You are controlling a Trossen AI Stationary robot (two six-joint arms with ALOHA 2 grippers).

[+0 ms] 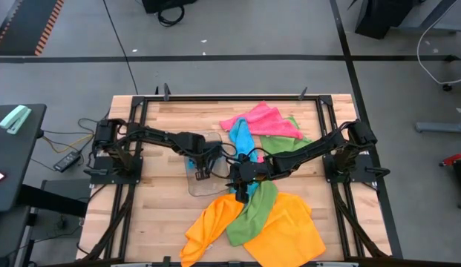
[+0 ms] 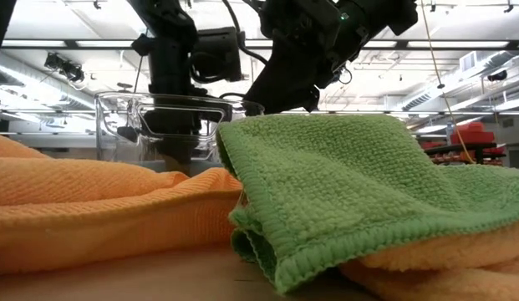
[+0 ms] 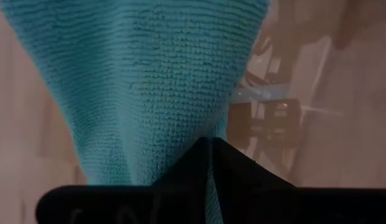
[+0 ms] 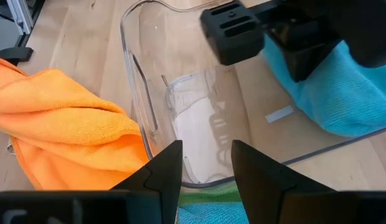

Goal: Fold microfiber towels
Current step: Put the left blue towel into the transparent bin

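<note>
High view: a clear plastic tray [image 1: 203, 178] is seen mid-tabletop, a blue towel [image 1: 243, 138] draped at its right.
The left fingers [image 3: 211, 186] are clenched on blue cloth; the right fingers [image 4: 208, 165] are parted over the tray's rim, beside green towel [image 1: 254, 208].

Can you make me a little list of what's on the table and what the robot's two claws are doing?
table: wooden
left tool: shut on the blue towel, over the clear tray
right tool: fingers apart, beside the tray's rim, above the green towel
clear tray: middle of table
orange towel: spread at the front
green towel: lying on the orange one
pink towel: in the back pile
</note>
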